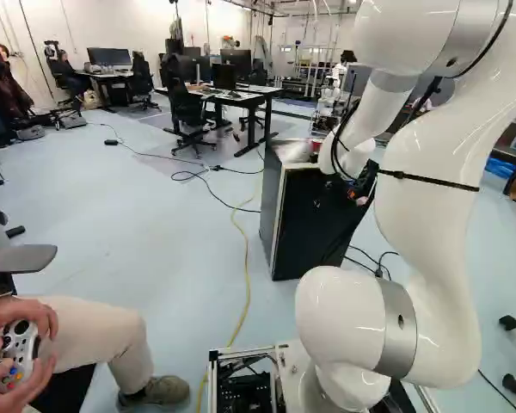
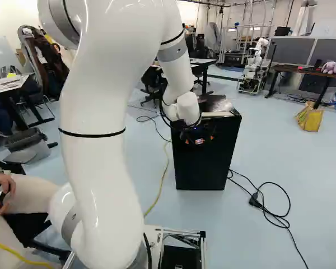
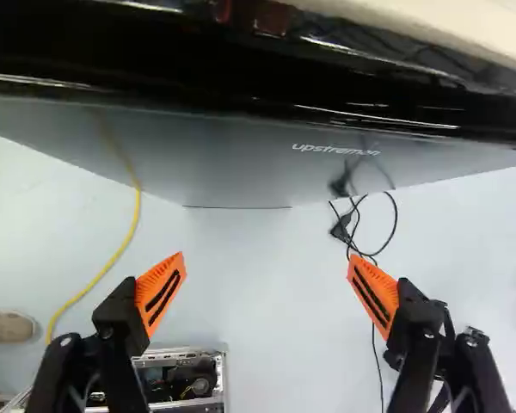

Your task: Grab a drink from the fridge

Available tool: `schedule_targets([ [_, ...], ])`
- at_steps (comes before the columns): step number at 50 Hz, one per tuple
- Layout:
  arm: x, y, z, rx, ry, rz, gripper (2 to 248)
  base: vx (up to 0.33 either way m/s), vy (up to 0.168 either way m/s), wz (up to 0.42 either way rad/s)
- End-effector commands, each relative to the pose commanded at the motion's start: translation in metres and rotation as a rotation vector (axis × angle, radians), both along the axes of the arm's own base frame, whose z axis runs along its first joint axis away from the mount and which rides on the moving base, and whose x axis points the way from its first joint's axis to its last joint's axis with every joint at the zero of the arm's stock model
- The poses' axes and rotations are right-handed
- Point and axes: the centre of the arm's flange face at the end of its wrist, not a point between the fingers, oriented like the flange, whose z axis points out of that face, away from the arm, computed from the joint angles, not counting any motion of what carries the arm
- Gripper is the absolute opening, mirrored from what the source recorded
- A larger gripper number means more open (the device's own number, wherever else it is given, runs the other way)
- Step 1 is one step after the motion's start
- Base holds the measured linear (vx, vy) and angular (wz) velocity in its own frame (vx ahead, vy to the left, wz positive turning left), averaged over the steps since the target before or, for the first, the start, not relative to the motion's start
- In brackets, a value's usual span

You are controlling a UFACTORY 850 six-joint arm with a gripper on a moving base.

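The claw (image 2: 199, 140) is hanging open, its orange pads (image 3: 160, 295) standing wide apart, near the upper front of the black fridge (image 2: 204, 171). The fridge is standing on the pale floor (image 1: 181, 258). A yellow cable (image 1: 247, 284) is running to its left; a black cable (image 2: 275, 217) is lying looped to its right. Far left, a desk (image 1: 253, 98) is holding monitors (image 1: 224, 77).

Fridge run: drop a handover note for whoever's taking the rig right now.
Gripper: open, nothing between the fingers, in front of the fridge near its top edge.
Drink: none seen inside; door looks shut.
Done: arm at the fridge, no drink grabbed.
Left: open door, find drink, grip it, take it out.
Watch the black cable on the floor beside the fridge.
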Motion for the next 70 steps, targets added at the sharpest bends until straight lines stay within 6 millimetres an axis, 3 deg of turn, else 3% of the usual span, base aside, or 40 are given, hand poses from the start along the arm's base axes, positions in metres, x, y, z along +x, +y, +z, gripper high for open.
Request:
schedule_targets([
  [28, -0.044, 0.016, 0.006, 0.054, -0.1, -0.091, 247, 0.0, 0.0, 0.0],
  [70, -0.088, 0.054, 0.033, 0.073, -0.515, -0.104, 247, 0.0, 0.0, 0.0],
])
